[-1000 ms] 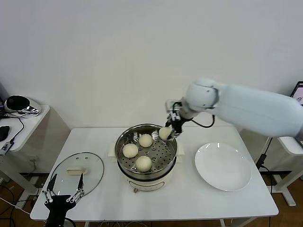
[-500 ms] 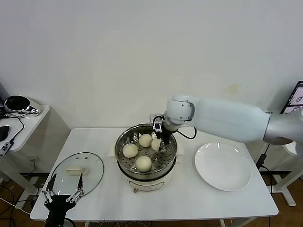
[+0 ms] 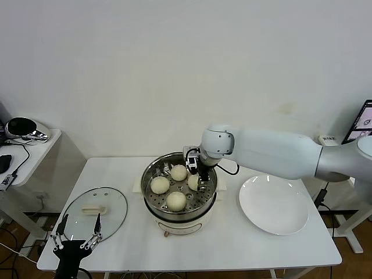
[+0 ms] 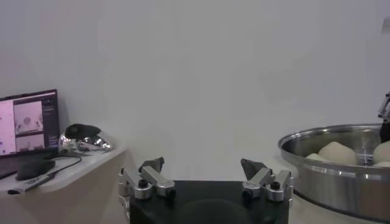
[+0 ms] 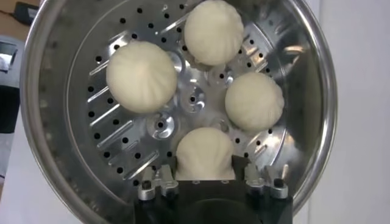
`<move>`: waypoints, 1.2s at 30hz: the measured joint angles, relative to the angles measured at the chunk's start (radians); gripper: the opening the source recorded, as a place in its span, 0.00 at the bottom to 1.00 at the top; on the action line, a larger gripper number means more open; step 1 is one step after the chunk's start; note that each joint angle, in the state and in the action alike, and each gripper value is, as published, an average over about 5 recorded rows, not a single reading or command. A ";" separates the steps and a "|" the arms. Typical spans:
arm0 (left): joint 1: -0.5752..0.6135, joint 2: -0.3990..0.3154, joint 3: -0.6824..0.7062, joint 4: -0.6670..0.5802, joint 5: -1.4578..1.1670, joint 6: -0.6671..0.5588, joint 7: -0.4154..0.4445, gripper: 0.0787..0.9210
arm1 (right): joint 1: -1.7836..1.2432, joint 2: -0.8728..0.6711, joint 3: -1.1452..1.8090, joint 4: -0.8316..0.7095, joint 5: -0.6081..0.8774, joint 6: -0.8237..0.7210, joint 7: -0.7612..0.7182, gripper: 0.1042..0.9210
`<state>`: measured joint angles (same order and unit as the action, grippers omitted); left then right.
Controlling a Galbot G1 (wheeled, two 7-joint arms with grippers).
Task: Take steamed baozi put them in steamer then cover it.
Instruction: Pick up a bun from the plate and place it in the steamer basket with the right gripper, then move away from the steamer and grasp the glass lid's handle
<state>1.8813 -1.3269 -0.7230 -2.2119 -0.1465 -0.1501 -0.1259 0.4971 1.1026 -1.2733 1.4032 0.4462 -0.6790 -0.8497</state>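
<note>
- The right hand is lowered inside the steamer, at the pot's right-hand side as the head view shows it.
- In the right wrist view the fourth baozi sits on the perforated tray between the fingers; the jaws appear parted to either side of it rather than pressed in. The release is judged to be in progress; whether contact is fully broken cannot be told.
- Four baozi are counted on the tray in the right wrist view: one at the hand and three others spread around the centre, none stacked and none on the rim.
- The plate lies to the right of the steamer with nothing seen on it.
- The loading step is judged all but complete; covering is not yet done.
- The cover lies flat on the worktop to the left of the steamer, handle uppermost, apart from the pot.
- The left hand is held high above the worktop's near edge, just beside the cover, with its jaws wide apart and nothing between them.
- Next move, as judged: the right hand should be raised straight out of the pot without brushing the buns, then the cover taken by its handle and set level on the rim.
- The left hand is judged the better placed for the cover.
</note>
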 measured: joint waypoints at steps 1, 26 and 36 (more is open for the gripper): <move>-0.001 0.001 -0.001 0.000 -0.001 0.000 0.000 0.88 | 0.005 -0.007 0.006 0.005 0.004 0.000 0.001 0.79; -0.035 -0.008 0.024 0.040 0.017 -0.026 -0.022 0.88 | -0.807 -0.331 0.903 0.373 0.064 0.493 0.527 0.88; -0.053 -0.004 0.013 0.089 0.248 -0.013 -0.104 0.88 | -1.426 -0.084 1.529 0.447 -0.080 0.726 0.554 0.88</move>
<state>1.8288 -1.3309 -0.7103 -2.1225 0.1017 -0.1631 -0.2303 -0.9288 1.0185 0.2559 1.8503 0.3658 0.0472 -0.2954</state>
